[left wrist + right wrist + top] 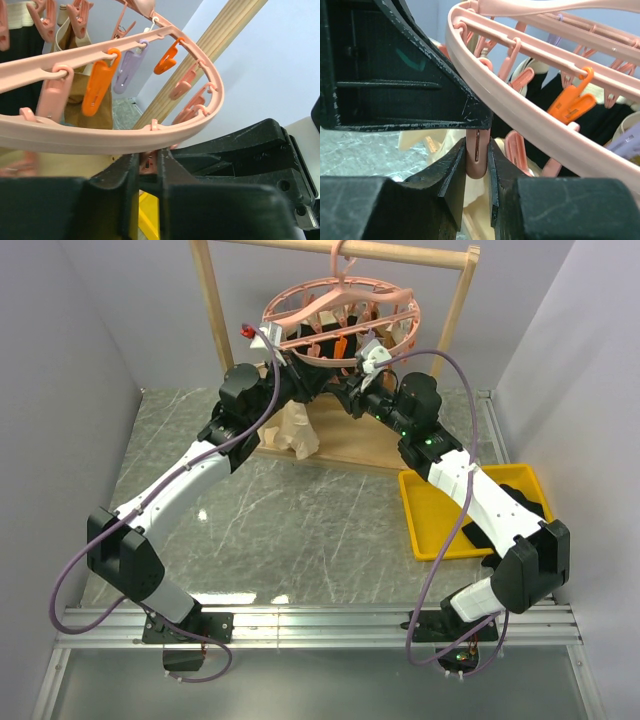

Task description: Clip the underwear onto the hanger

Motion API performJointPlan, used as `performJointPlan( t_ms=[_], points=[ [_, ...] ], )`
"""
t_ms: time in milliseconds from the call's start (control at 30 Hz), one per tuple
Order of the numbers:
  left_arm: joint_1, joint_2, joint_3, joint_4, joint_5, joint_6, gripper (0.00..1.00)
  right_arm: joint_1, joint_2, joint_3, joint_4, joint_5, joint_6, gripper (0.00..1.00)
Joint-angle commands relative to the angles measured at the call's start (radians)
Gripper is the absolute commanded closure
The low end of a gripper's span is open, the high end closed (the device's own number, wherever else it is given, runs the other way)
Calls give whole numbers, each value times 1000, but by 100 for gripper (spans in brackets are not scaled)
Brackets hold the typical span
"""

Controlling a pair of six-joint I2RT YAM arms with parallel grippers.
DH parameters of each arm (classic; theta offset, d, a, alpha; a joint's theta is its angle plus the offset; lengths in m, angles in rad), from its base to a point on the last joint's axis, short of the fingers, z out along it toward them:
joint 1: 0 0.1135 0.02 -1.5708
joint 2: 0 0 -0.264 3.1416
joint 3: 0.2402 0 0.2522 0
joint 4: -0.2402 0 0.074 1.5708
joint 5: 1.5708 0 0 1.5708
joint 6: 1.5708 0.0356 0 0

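The pink hanger (340, 315) hangs by its hook from the wooden rack, with many clips dangling under its ring (100, 137) (530, 120). Both arms reach under it from either side. My left gripper (305, 380) (148, 162) is shut on a pink clip (148, 161) just below the ring. My right gripper (342, 388) (477, 157) is shut on the lower end of the same pink clip (477, 150), which stands upright between its jaws. The cream underwear (295, 430) (482, 200) hangs below the grippers. I cannot tell whether the clip has hold of it.
The wooden rack frame (215, 310) and its base board (350, 445) stand at the back. A yellow tray (430, 530) holding a dark garment lies at the right, under the right arm. Black garments (555, 95) and orange clips (570, 105) hang on the hanger.
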Motion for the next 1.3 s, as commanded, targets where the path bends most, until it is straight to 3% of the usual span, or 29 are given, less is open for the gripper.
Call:
performJointPlan(
  t_ms=[0,67,100,233,500,700,1033,1267],
  points=[
    [8,3,78,112,-48,-14,90,46,-21,29,-63,-93,-12,100],
    [8,0,72,110,-41,-17,100,44,-25,31,-81,-92,-9,86],
    [9,-3,67,107,-39,-18,100,41,-27,29,-89,-87,-9,71],
    [17,-14,50,104,-25,-18,100,8,-57,-18,-100,-110,15,51],
    [31,-17,53,100,11,-29,100,-94,-155,-302,79,-288,268,51],
    [40,-35,44,91,39,-38,100,-100,-70,-390,176,-377,454,57],
    [71,-86,3,63,156,-10,100,-170,255,-192,374,-444,710,58],
    [109,-74,15,46,246,-26,100,-201,585,104,693,-550,1055,46]
  ],
)
